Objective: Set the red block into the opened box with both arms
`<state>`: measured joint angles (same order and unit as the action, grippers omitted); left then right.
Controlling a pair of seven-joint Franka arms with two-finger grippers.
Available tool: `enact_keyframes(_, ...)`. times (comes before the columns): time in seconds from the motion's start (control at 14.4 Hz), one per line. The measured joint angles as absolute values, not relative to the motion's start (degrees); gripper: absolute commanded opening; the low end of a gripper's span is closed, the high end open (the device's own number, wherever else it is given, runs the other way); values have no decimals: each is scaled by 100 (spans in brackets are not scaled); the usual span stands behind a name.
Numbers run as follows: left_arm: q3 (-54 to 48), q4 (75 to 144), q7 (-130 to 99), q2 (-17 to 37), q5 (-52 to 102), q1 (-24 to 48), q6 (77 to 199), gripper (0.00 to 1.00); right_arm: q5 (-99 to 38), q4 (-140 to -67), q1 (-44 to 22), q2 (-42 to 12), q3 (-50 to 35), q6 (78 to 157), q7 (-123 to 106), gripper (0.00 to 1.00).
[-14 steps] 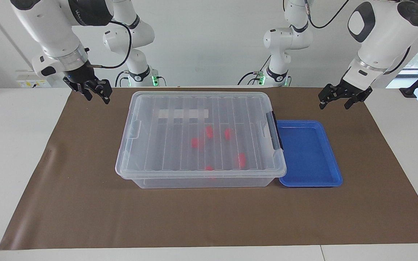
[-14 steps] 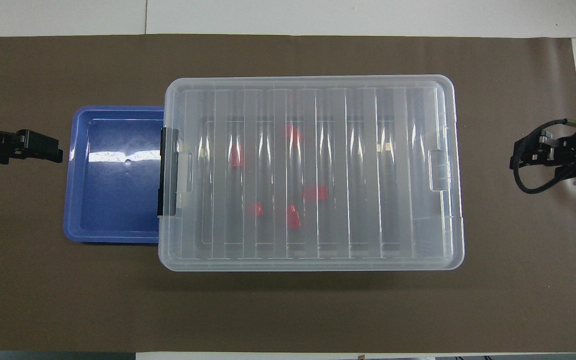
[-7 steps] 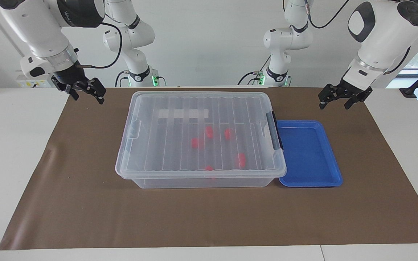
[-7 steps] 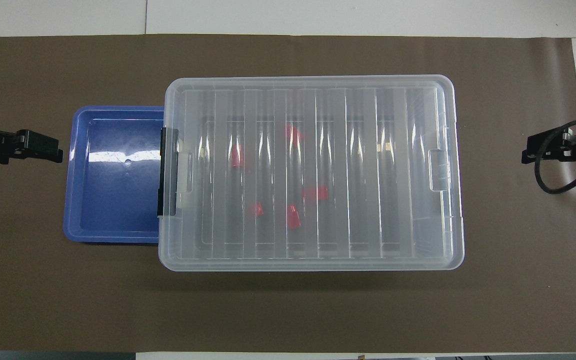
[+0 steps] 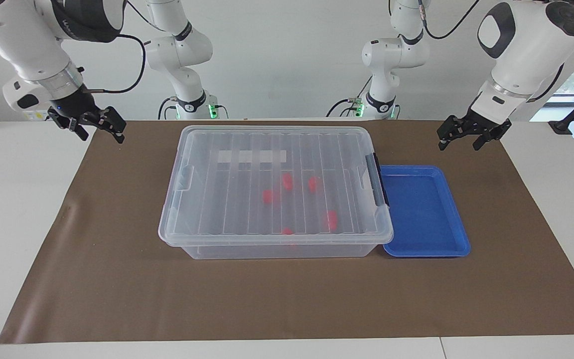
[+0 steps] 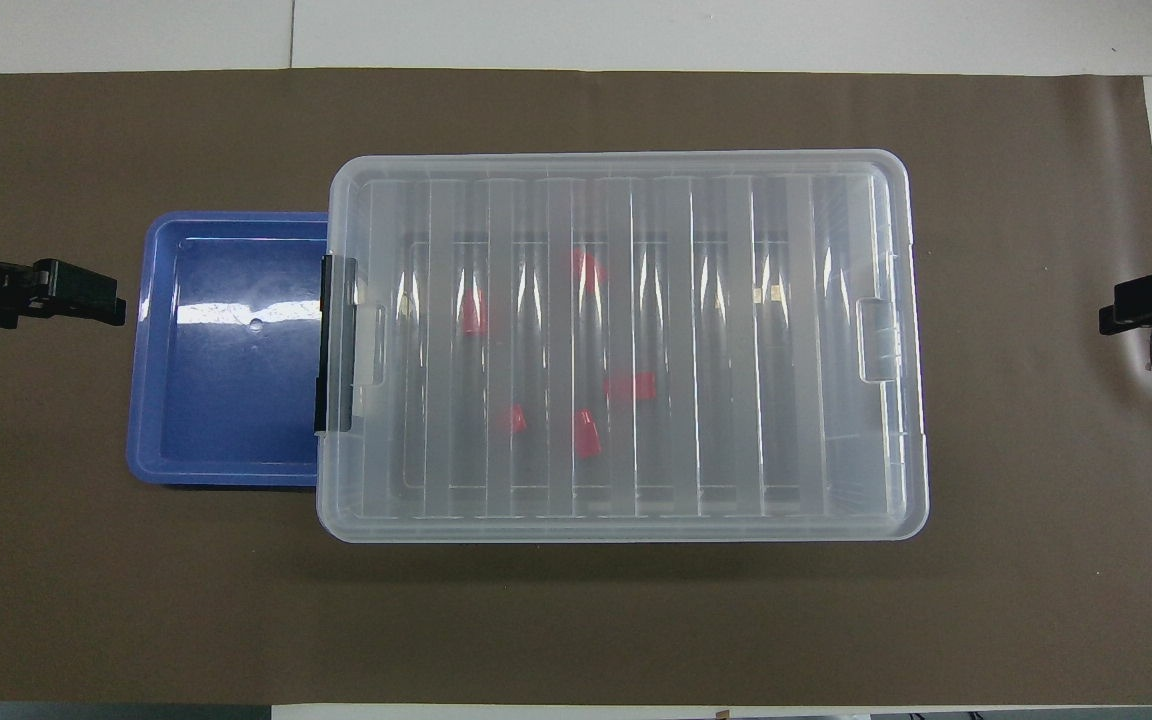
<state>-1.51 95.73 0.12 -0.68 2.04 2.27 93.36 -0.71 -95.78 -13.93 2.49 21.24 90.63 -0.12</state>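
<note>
The clear box (image 5: 274,244) (image 6: 626,525) stands mid-table with its ribbed lid (image 5: 247,149) lying flat on it. Through the lid I see several red blocks (image 5: 287,180) (image 6: 587,435) on the box floor. My right gripper (image 5: 98,133) (image 6: 1136,312) hangs open and holds nothing, over the brown mat's edge at the right arm's end, well apart from the box. Over the mat at the left arm's end, my left gripper (image 5: 459,144) (image 6: 96,300) is open too, hovering just outside the blue tray.
A shallow blue tray (image 5: 459,244) (image 6: 141,400) with nothing in it sits against the box's black latch (image 5: 377,185), toward the left arm's end. A brown mat (image 5: 117,279) covers the table. Two slimmer white arms (image 5: 182,55) stand by the table's edge nearest the robots.
My right gripper has drawn away from the box, out to the mat's edge at its own end of the table. The left arm, box and blocks have not moved.
</note>
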Motion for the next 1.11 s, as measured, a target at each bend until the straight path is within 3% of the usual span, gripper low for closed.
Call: enact_keyframes(1.11,-151,9573,12,-68,204,227,9336,100,234,-9568,-1472,248,2040,9083,-130,100)
